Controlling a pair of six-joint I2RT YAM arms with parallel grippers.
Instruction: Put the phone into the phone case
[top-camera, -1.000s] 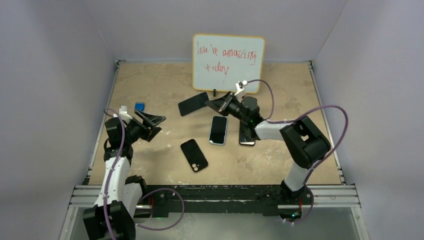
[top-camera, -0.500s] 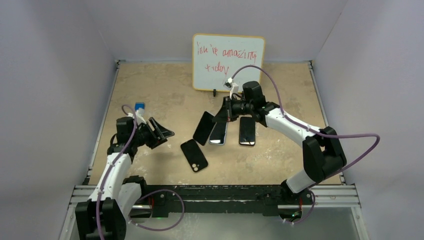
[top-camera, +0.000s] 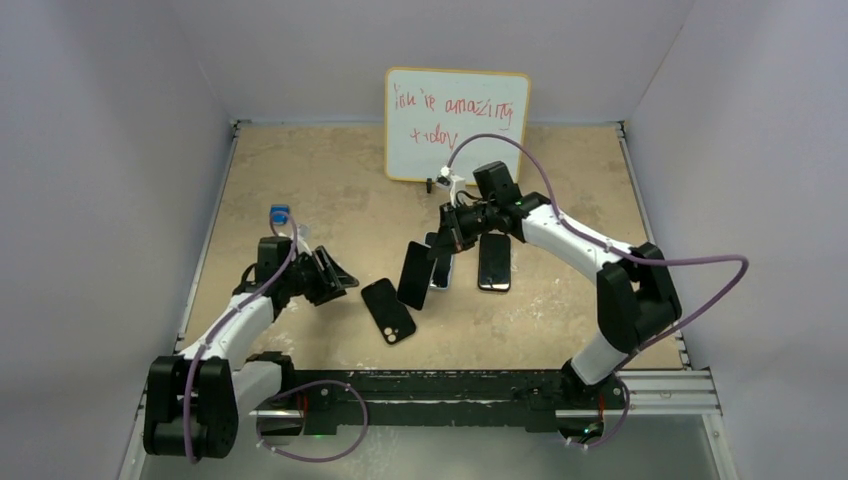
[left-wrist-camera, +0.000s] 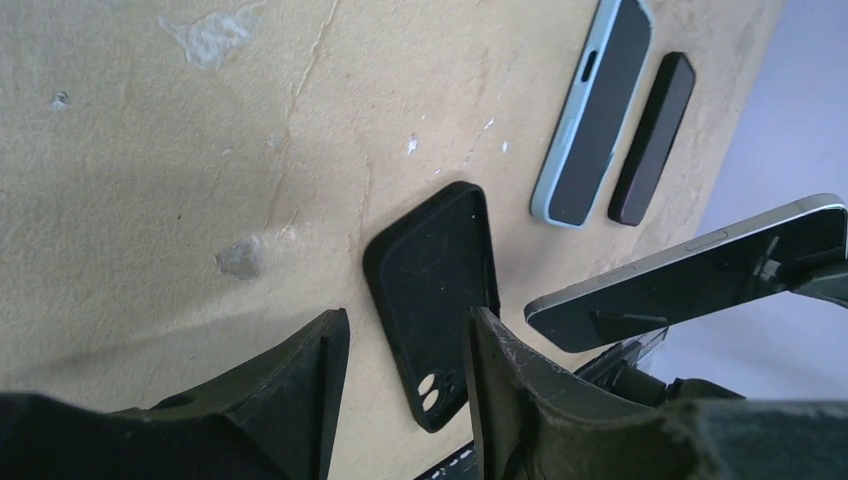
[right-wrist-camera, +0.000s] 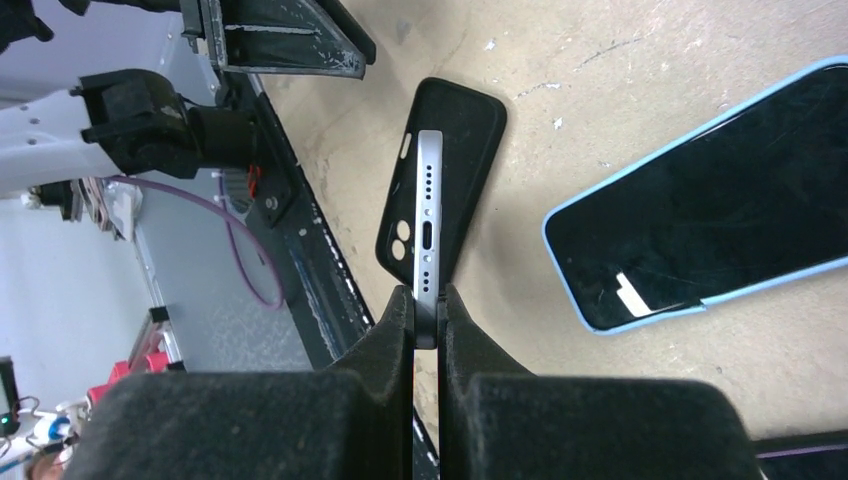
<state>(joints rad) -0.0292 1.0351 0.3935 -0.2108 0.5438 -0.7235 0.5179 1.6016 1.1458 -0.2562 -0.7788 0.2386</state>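
Observation:
My right gripper (top-camera: 438, 248) (right-wrist-camera: 427, 300) is shut on a black phone with a silver edge (top-camera: 415, 275) (right-wrist-camera: 429, 220) (left-wrist-camera: 690, 275). It holds that phone tilted on edge above an empty black case (top-camera: 388, 310) (left-wrist-camera: 432, 300) (right-wrist-camera: 470, 130). The light blue phone case (top-camera: 444, 276) (left-wrist-camera: 592, 110) (right-wrist-camera: 700, 200) lies flat behind it, with a glossy dark face filling it. The phone (top-camera: 493, 262) (left-wrist-camera: 652, 140), dark with a thin reddish rim, lies flat to the right of the blue case. My left gripper (top-camera: 340, 278) (left-wrist-camera: 407, 318) stands open and empty, just left of the black case.
A whiteboard (top-camera: 457, 125) with red writing leans at the back. A small blue cube (top-camera: 279, 213) sits near the left edge behind my left arm. The metal rail (top-camera: 430, 385) runs along the table's front edge. Walls close in both sides.
My right arm carried the silver-edged phone from near the whiteboard forward and slightly right, until it was over the black case. My left arm swung right toward that case and its jaws narrowed.

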